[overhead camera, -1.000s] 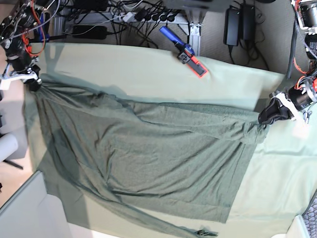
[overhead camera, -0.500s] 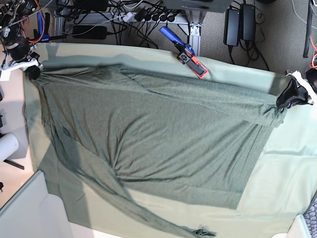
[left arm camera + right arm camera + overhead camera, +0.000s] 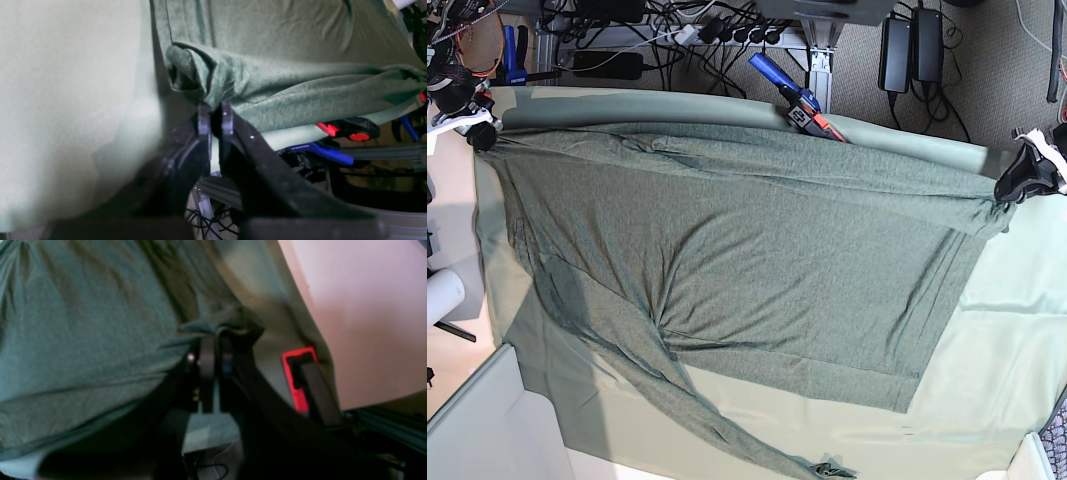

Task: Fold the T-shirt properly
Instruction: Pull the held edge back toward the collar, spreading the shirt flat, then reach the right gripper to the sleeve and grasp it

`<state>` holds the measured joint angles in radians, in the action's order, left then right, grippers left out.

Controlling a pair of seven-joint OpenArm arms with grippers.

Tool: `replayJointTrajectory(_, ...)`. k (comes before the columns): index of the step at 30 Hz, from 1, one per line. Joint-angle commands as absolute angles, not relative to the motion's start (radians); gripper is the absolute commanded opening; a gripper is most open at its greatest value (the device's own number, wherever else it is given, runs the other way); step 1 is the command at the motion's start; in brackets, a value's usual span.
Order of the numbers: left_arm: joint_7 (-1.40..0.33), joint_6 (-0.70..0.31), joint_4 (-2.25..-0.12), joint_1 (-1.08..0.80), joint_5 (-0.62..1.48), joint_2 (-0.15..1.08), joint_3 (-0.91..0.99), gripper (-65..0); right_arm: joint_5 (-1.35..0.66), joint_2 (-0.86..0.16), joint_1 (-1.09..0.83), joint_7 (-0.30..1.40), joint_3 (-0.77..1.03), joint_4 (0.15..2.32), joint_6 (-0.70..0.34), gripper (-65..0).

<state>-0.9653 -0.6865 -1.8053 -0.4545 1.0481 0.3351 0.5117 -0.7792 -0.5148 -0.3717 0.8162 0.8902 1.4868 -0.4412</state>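
Across the pale mint-green table cloth [image 3: 987, 340] the dark olive T-shirt [image 3: 747, 260] is spread wide, and most of the cloth is covered by it. The shirt's far edge is held raised and stretched taut between the two grippers, while its body slopes down onto the cloth and a long narrow strip of fabric trails from it toward the cloth's near edge. At the shirt's far corner on the base view's right, a bunched fold of the knit is pinched by the left gripper [image 3: 215, 110], whose jaws are pressed together on it. At the opposite far corner of the shirt, the hem is clamped in the same way by the right gripper [image 3: 215, 350], with its jaws closed tight on a small wad of fabric. Just beyond the shirt's far edge, a blue-handled clamp with red and black jaws [image 3: 799, 100] is seen at the cloth's border, partly overlapped by the raised fabric.
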Motion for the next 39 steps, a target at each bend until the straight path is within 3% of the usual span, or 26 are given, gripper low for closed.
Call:
replayJointTrajectory(1, -0.943, -0.698, -1.821, -0.452, 1.058, 0.352, 0.525, -65.0, -0.778, -0.546, -0.372, 0.786, 0.910, 1.502, -0.448, -65.0)
replayJointTrajectory(6, -0.942, -0.698, -1.821, -0.452, 1.058, 0.352, 0.524, -65.0, -0.774, -0.545, -0.372, 0.786, 0.910, 1.501, -0.448, -65.0)
replayJointTrajectory(7, -0.940, -0.698, -1.821, -0.452, 1.058, 0.352, 0.524, -62.3, -0.774, -0.545, -0.372, 0.786, 0.910, 1.501, -0.448, -65.0)
replayJointTrajectory(9, -0.934, -0.698, -1.821, -0.452, 1.058, 0.351, 0.524, -50.4, -0.773, -0.545, -0.372, 0.782, 0.910, 1.501, -0.448, -64.6)
replayJointTrajectory(12, -0.915, -0.698, -1.821, -0.452, 1.051, 0.352, 0.524, -38.0, -0.759, -0.545, -0.372, 0.771, 0.910, 1.501, -0.448, -38.7)
replayJointTrajectory(14, -0.912, -0.698, -1.821, -0.452, 1.052, 0.352, 0.524, -37.0, -0.738, -0.545, -0.372, 0.758, 0.910, 1.501, -0.448, -29.3)
replayJointTrajectory(25, -0.909, -0.698, -1.821, -0.450, 1.055, 0.352, 0.524, -37.0, -0.738, -0.546, -0.351, 0.736, 0.910, 1.502, -0.448, -28.8)
replayJointTrajectory(39, -0.879, -0.698, -1.821, -0.429, 1.037, 0.372, 0.524, -37.0, -0.737, -0.548, -0.121, 0.718, 0.871, 1.501, -0.449, -28.8)
